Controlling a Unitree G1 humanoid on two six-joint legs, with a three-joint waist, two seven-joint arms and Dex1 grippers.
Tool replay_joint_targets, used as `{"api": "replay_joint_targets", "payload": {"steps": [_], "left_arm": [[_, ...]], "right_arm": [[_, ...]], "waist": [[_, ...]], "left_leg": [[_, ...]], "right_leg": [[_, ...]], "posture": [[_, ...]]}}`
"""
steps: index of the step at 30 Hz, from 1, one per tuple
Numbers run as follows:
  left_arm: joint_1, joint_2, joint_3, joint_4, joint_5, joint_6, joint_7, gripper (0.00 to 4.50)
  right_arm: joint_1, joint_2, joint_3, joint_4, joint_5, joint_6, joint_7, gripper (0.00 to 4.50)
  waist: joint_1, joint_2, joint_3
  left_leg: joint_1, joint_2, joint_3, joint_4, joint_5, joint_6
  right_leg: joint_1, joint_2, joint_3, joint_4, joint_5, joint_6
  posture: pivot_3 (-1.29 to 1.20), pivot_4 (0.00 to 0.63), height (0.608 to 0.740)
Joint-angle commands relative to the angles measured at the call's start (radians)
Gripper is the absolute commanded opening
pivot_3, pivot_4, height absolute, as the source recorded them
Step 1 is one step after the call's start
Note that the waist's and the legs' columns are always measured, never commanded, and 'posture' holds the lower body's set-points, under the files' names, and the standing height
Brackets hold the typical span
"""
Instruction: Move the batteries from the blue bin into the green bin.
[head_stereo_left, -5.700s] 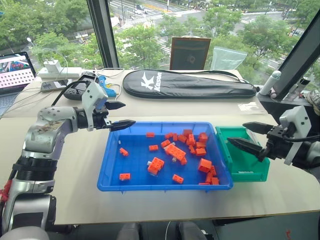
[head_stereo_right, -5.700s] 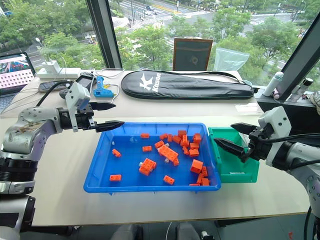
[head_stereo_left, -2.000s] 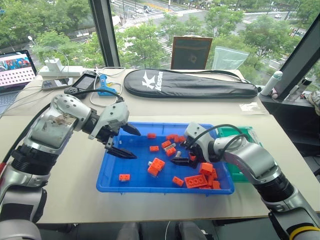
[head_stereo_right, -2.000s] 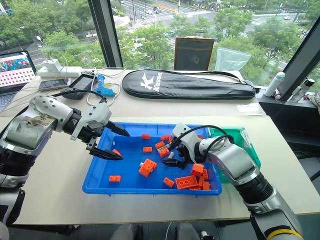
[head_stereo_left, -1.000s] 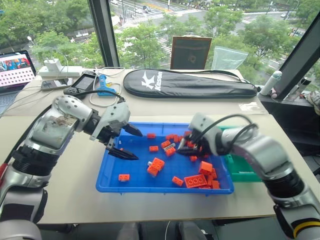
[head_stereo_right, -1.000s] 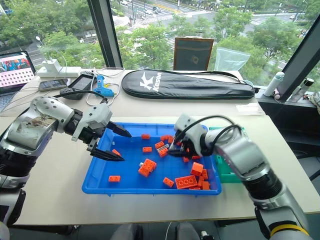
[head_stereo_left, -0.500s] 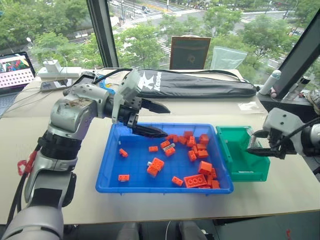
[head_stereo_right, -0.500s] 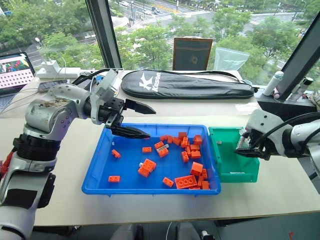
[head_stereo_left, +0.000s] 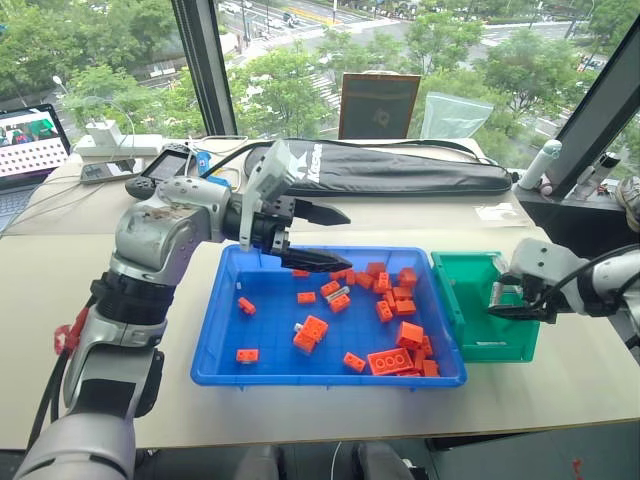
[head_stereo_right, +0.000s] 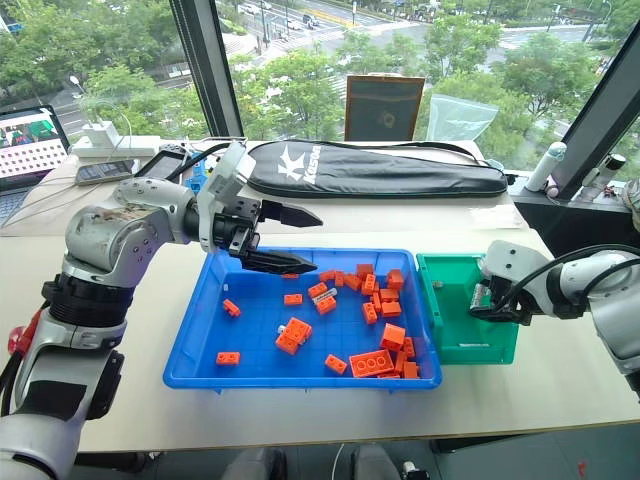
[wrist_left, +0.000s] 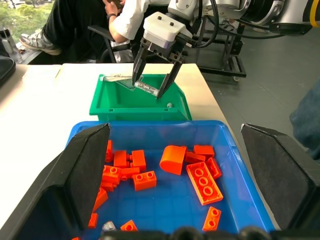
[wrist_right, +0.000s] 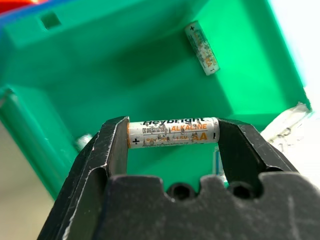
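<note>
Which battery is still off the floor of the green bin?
The battery clamped end to end between the right gripper's fingers, hanging over the green bin. The other battery already lies loose on the bin's floor near a wall.

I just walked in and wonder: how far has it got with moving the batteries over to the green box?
Done: one battery already lies in the green bin. In hand: the right gripper holds a second battery end to end above that bin, not yet dropped. Left: at least one silvery battery sits among the orange bricks in the blue bin, where the open left gripper hovers.
</note>
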Motion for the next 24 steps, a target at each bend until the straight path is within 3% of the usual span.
{"api": "replay_joint_targets", "payload": {"steps": [1, 6, 13, 16, 21, 24], "left_arm": [[0.002, 0.023, 0.025, -0.035, -0.003, -0.004, 0.017, 4.5], [0.043, 0.095, 0.017, -0.023, 0.032, -0.031, -0.004, 4.5], [0.065, 0.17, 0.017, -0.007, 0.071, -0.066, -0.019, 4.5], [0.076, 0.195, 0.014, -0.017, 0.085, -0.07, -0.017, 4.5], [0.101, 0.233, 0.024, -0.052, 0.084, -0.059, -0.018, 4.5], [0.11, 0.25, 0.035, -0.066, 0.081, -0.053, -0.014, 4.5]], "right_arm": [[-0.086, 0.007, -0.007, 0.003, -0.046, -0.006, -0.015, 4.3], [-0.192, -0.015, -0.019, -0.139, -0.012, 0.121, 0.048, 4.46], [-0.347, 0.186, -0.046, -0.336, 0.191, 0.486, -0.023, 4.46], [-0.342, 0.343, -0.006, -0.381, 0.216, 0.677, -0.16, 4.46], [-0.336, 0.625, 0.015, -0.396, 0.15, 0.797, -0.451, 4.46], [-0.329, 0.73, 0.024, -0.424, 0.113, 0.936, -0.589, 4.46]], "waist": [[-0.002, 0.0, 0.0], [-0.003, 0.002, 0.001], [0.0, 0.003, 0.002], [0.005, 0.003, 0.002], [0.005, 0.003, 0.002], [0.005, 0.003, 0.002]], "left_leg": [[0.0, 0.0, 0.0, 0.0, 0.0, 0.0], [0.0, 0.0, 0.0, -0.001, 0.0, 0.0], [0.0, 0.001, -0.001, -0.001, 0.0, 0.0], [-0.001, 0.001, -0.001, -0.001, 0.0, 0.0], [-0.004, 0.0, -0.001, 0.0, 0.0, 0.0], [-0.006, 0.001, -0.001, 0.0, 0.0, 0.0]], "right_leg": [[0.0, 0.0, 0.0, 0.0, 0.0, 0.0], [-0.001, 0.0, 0.0, 0.0, 0.0, 0.0], [-0.001, 0.0, -0.001, 0.0, 0.0, 0.0], [0.0, 0.0, -0.001, 0.0, 0.0, -0.001], [-0.004, 0.0, -0.002, 0.002, 0.0, -0.001], [-0.005, 0.0, -0.002, 0.002, 0.0, -0.001]], "posture": [[0.0, 0.15, 0.74], [0.0, 0.15, 0.74], [0.0, 0.15, 0.74], [0.0, 0.15, 0.74], [0.0, 0.15, 0.74], [0.0, 0.15, 0.74]]}}
